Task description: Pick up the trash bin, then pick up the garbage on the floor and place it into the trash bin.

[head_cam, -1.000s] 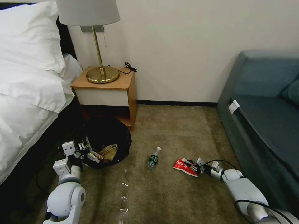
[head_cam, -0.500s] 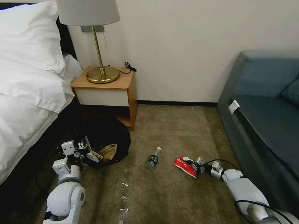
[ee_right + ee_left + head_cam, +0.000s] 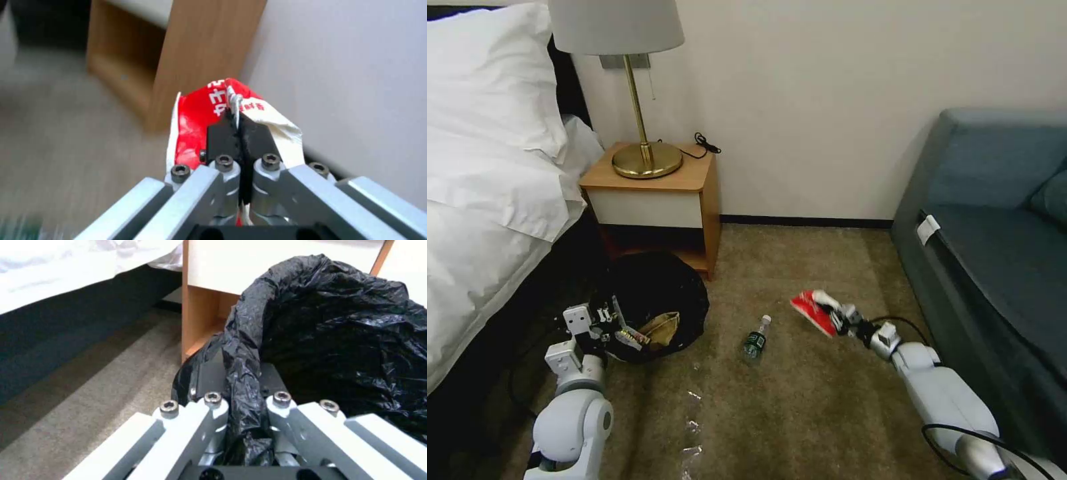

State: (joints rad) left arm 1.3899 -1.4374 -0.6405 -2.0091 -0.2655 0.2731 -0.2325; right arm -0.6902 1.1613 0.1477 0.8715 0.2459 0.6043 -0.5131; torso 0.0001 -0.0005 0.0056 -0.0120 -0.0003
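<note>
The trash bin (image 3: 654,300), lined with a crinkly black bag (image 3: 338,340), sits low at the left in the head view. My left gripper (image 3: 606,319) is shut on its rim (image 3: 242,386). Inside the bin lie a brown paper bag (image 3: 662,327) and a shiny wrapper (image 3: 628,337). My right gripper (image 3: 835,319) is shut on the red-and-white packet (image 3: 812,308), held above the carpet; the wrist view shows the packet (image 3: 195,113) pinched between the black pads. A small clear bottle with a green label (image 3: 756,339) lies on the carpet between the bin and the packet.
A wooden nightstand (image 3: 657,193) with a brass lamp (image 3: 644,157) stands right behind the bin. The bed (image 3: 487,200) runs along the left and a blue sofa (image 3: 994,253) along the right. Open carpet (image 3: 800,413) lies in front.
My right gripper has lifted the red-and-white packet off the carpet and carried it up and slightly left. The left gripper and bin have barely moved.
</note>
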